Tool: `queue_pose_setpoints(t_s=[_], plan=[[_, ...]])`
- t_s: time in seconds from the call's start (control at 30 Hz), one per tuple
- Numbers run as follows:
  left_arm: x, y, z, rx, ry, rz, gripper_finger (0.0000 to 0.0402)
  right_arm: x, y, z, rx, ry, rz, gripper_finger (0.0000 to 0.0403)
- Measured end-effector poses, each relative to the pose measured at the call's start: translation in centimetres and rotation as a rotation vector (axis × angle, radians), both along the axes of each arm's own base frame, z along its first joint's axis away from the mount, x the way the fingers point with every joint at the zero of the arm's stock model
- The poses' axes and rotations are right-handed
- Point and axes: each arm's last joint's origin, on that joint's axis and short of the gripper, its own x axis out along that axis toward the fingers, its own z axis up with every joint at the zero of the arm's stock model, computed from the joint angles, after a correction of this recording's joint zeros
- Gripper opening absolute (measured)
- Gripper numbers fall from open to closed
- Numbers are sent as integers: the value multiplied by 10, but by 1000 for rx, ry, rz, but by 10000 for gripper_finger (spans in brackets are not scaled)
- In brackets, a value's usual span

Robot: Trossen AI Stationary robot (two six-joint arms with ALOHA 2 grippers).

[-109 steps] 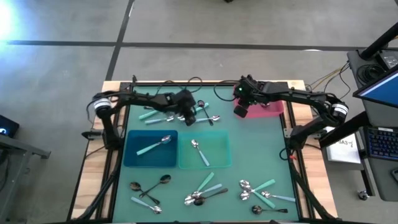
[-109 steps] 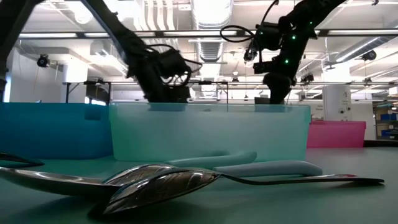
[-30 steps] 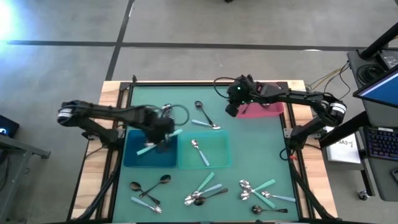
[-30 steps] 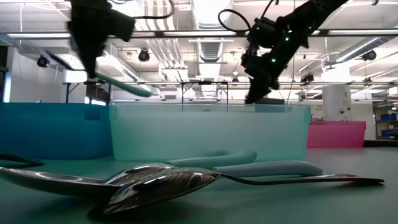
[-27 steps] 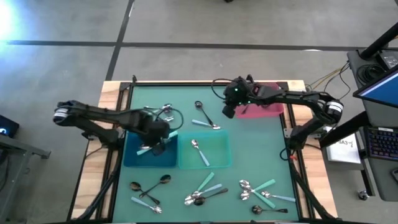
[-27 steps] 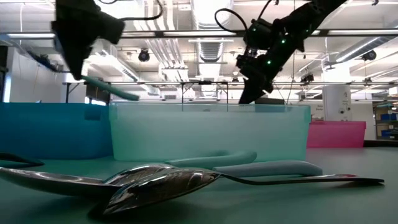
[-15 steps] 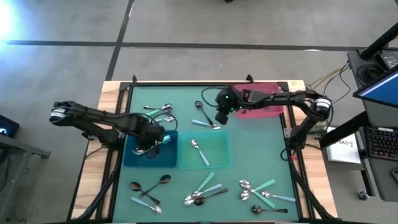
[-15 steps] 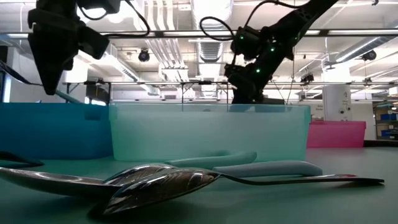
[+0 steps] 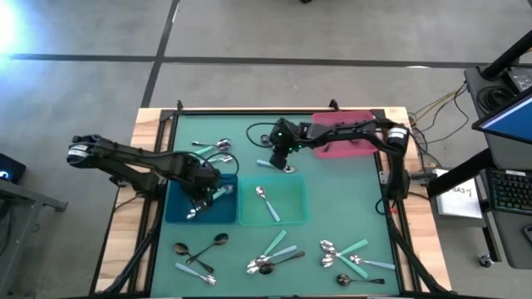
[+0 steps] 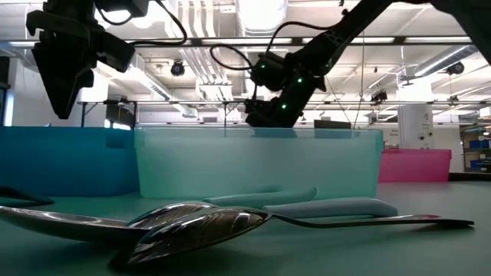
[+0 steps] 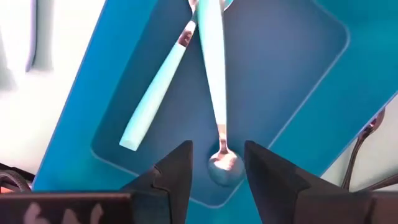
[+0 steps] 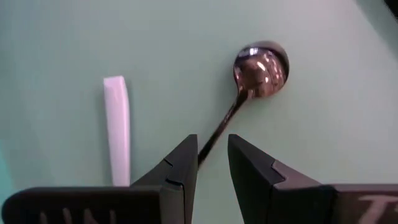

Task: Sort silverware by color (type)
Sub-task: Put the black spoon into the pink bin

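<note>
The left gripper point(image 11: 214, 163) hung spread over the blue square bin point(image 11: 298, 81) — 2 teal-handled silver spoons point(image 11: 211, 74) lay crossed inside. The right gripper point(image 12: 211, 155) sat low on the green mat, fingers parted around the thin handle of a dark blackish spoon point(image 12: 260, 67) — not pinching.

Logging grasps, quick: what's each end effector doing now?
Left end effector: open, empty, over the blue bin.
Right end effector: open, straddling a dark spoon.
</note>
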Motion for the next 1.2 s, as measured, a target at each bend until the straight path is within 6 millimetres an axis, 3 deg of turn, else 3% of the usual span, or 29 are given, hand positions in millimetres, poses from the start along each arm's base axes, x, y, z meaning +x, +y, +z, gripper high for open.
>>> queue_pose_setpoints(t_s=[0.6, 0.83, 1.03, 1.2], plan=[[0, 0, 0, 19, -2, -15, 130, 13, -5, -30, 41, 72, -15, 79], [0, 0, 0, 27, -4, -14, 130, 13, -4, -31, 24, 92, 30, 17], [1, 2, 0, 77, -15, 8, 130, 7, -6, -18, -8, 100, 57, 11], [3, 3, 0, 103, -36, 28, 127, -4, -13, 14, -56, 57, 58, 10]])
